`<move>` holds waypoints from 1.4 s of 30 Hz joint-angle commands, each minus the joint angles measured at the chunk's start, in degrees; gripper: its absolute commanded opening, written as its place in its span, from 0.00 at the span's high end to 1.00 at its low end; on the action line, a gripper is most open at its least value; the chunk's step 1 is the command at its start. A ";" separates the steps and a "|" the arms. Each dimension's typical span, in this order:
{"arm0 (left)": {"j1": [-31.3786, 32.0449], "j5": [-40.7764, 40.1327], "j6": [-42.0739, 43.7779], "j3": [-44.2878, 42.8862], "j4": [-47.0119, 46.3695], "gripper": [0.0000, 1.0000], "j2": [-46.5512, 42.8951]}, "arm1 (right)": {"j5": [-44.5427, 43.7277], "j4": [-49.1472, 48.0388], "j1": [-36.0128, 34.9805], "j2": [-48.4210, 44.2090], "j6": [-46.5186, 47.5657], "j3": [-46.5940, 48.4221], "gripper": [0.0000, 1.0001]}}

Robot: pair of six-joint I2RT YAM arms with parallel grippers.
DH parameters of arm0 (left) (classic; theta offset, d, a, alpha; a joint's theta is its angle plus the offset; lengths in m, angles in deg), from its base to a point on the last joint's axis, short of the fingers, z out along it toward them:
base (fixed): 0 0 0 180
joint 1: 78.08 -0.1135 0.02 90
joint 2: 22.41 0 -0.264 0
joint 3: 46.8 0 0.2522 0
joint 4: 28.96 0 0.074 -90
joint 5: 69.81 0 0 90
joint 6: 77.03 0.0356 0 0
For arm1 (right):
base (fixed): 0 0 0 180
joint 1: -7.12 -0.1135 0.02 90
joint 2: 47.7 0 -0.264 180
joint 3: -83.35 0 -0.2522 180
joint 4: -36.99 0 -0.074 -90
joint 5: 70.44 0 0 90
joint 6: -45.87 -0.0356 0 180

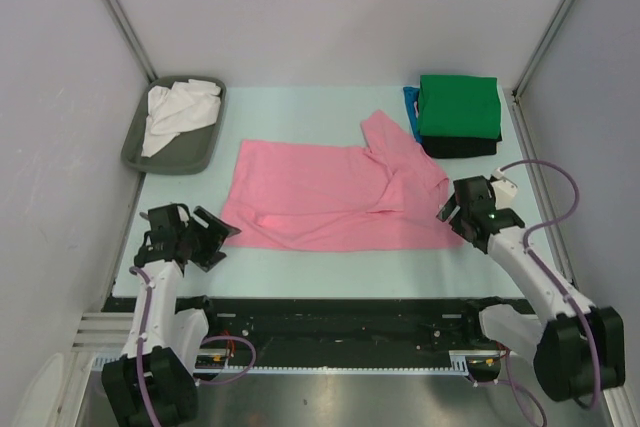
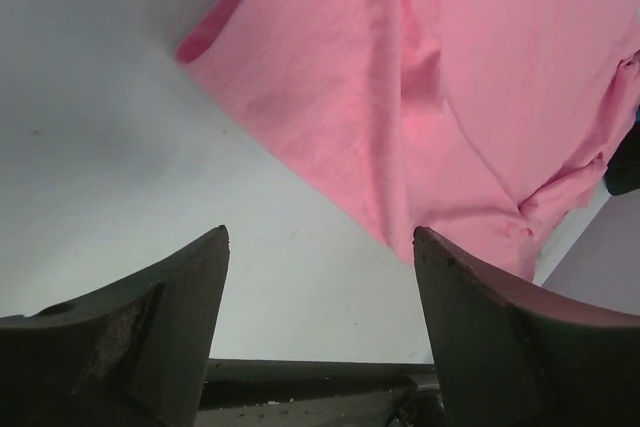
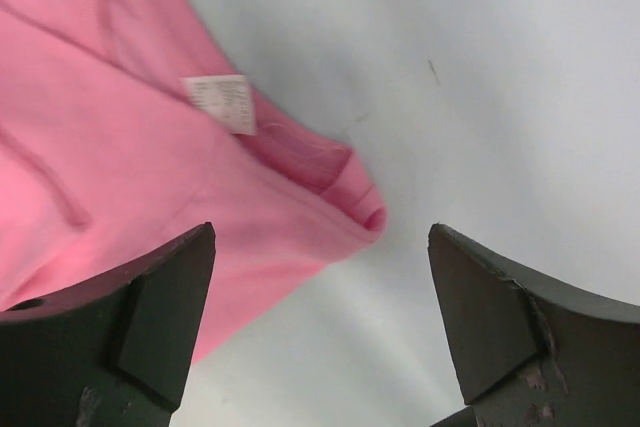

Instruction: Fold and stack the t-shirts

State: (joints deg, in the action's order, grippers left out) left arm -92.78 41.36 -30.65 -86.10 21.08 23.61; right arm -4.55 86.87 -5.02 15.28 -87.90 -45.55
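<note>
Pink shirt (image 1: pixel 335 202): lies spread at the centre of the tabletop (image 1: pixel 300 117), long side running from 9 to 3 o'clock. Its 3 o'clock end is folded back over the body and creased, and one sleeve sticks out toward 12 o'clock. In the right wrist view a white label (image 3: pixel 220 104) shows on the cloth, just beside a rolled edge.

Stack: stands at 1 o'clock on the tabletop. Green shirt (image 1: pixel 458 107) is folded on top, black shirt (image 1: pixel 460 148) lies directly beneath it, and blue shirt (image 1: pixel 411 107) shows only as a narrow strip at the stack's 9 o'clock side. The stack is just beside the pink sleeve; whether they touch cannot be told.

White shirt (image 1: pixel 175 112): crumpled and unfolded, in the far end of the grey tray (image 1: pixel 135 152) at 10 o'clock.

Left gripper (image 1: pixel 213 239): at 8 o'clock, just off the pink shirt's near left corner and apart from it. Jaws stand wide, with bare tabletop between them and nothing held.

Right gripper (image 1: pixel 450 215): at 4 o'clock, at the pink shirt's near right corner. Jaws stand wide; the shirt's edge lies below them, running under one finger, and nothing is clamped. Whether that finger touches the cloth cannot be told
</note>
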 commanded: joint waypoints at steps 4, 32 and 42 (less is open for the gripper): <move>0.72 -6.31 -7.09 2.77 -1.11 0.33 -1.64 | 5.56 1.41 -2.53 -15.77 -1.14 3.44 0.08; 0.99 -15.81 -14.22 3.04 -20.97 1.00 29.91 | 11.55 5.72 -6.93 -24.31 -1.67 5.72 0.09; 0.81 -13.43 -13.43 1.81 -21.25 1.00 25.53 | 12.34 5.47 -5.35 -18.77 -9.66 -2.43 0.14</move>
State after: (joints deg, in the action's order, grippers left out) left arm -92.06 32.90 -46.06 -85.70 -5.61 50.47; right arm 7.20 93.10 -11.54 -4.48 -93.18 -43.60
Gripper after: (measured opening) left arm 0.016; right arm 0.881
